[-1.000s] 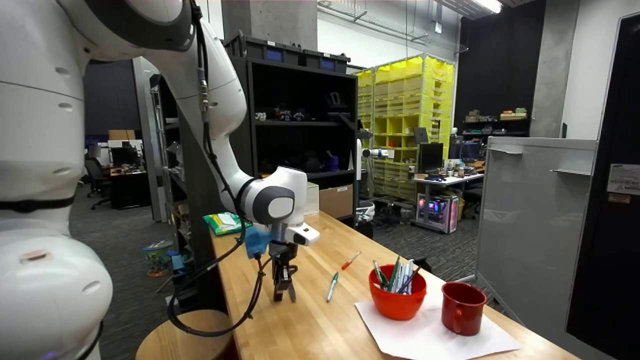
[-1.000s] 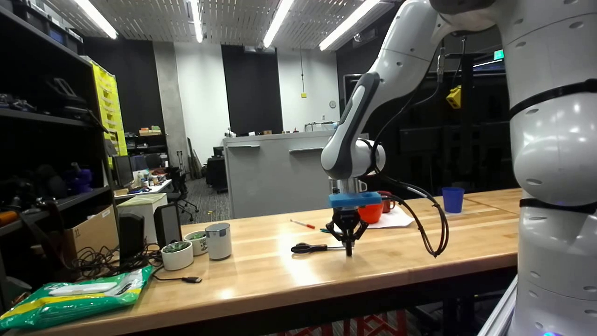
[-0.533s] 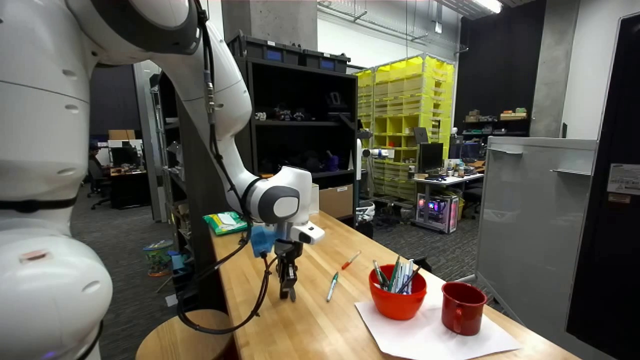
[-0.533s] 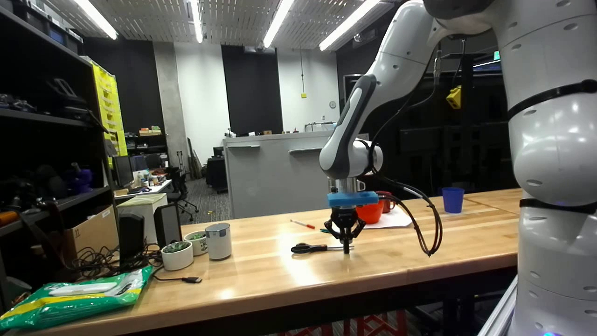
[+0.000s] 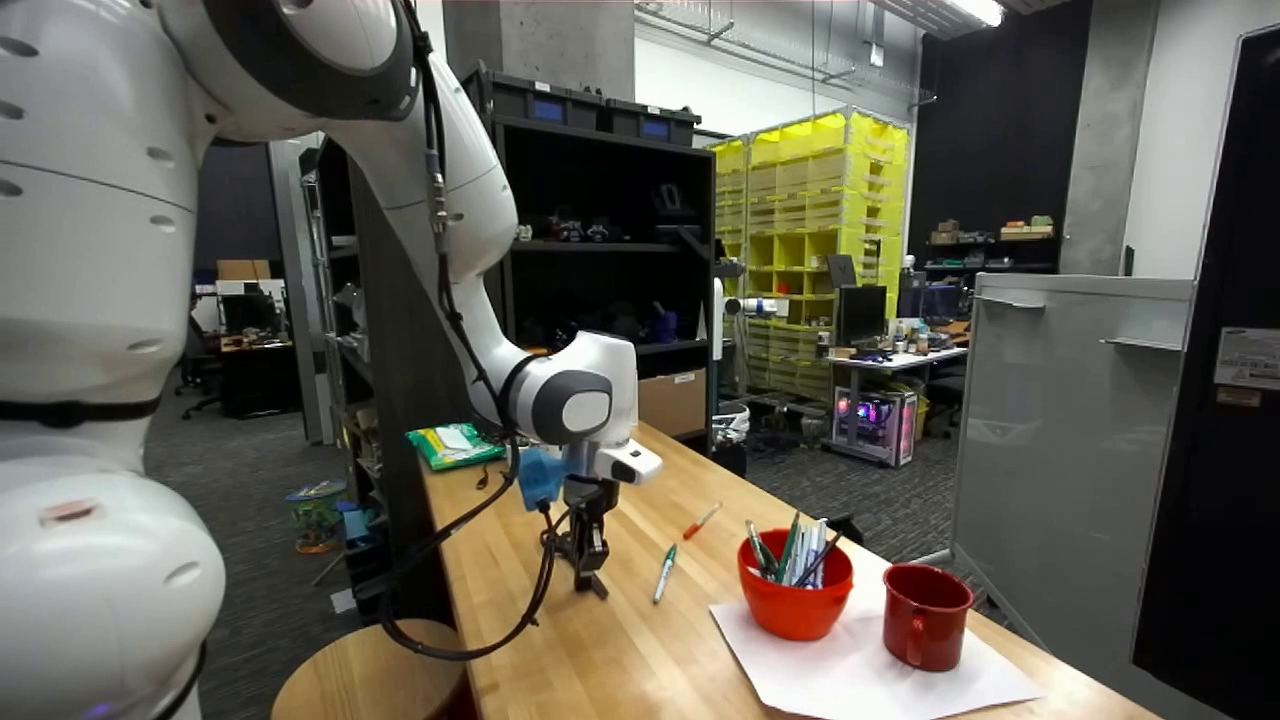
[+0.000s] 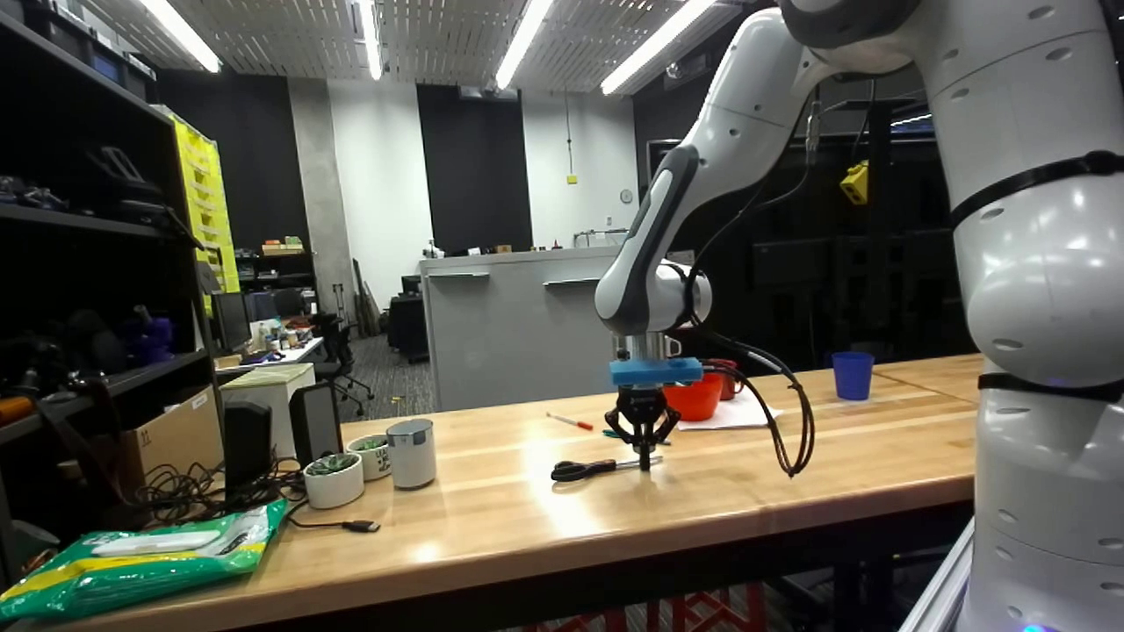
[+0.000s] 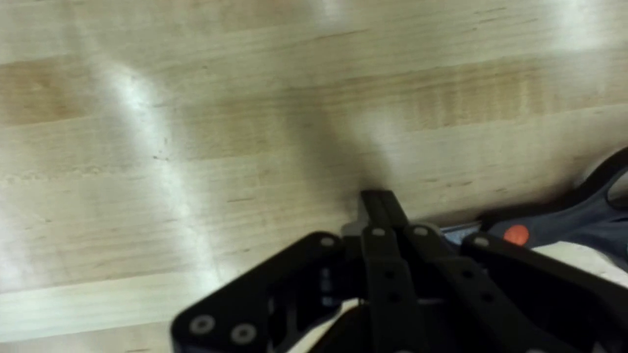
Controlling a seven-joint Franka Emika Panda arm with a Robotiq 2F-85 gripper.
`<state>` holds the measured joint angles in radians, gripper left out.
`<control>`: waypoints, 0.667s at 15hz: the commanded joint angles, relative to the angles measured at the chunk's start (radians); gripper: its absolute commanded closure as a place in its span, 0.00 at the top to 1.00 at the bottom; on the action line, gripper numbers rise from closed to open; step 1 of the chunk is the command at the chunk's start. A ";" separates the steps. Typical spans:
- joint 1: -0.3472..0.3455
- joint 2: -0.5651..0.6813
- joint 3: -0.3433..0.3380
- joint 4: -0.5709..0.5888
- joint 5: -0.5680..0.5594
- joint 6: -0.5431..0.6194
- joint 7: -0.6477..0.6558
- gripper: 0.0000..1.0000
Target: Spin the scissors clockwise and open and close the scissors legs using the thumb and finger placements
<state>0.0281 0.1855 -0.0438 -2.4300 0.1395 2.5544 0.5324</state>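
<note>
Two black fingers point(image 7: 374, 208) are clenched against each other, pointing down over the worktop point(image 7: 196, 73). Just beside them lie the scissors point(image 7: 554, 226), handle loops point(image 7: 597, 175) turned away from the fingers, grey blades point(image 7: 461, 233) running past them, partly hidden; whether fingers and blades touch, I cannot tell. In an exterior view, a green-tipped pen point(image 5: 665, 575) lies near the fingers, a red-tipped pen point(image 5: 703, 521) farther off, and a red bowl point(image 5: 797, 612) of pens point(image 5: 808, 560) and a dark red mug point(image 5: 927, 625) stand well apart from them.
</note>
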 commanded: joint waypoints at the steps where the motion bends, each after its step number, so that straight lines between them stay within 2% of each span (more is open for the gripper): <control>1: 0.003 0.046 -0.010 0.043 -0.016 -0.014 -0.010 0.00; 10: 0.001 0.084 -0.020 0.107 -0.011 -0.047 -0.027 0.00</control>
<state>0.0281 0.2304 -0.0567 -2.3581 0.1390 2.5230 0.5178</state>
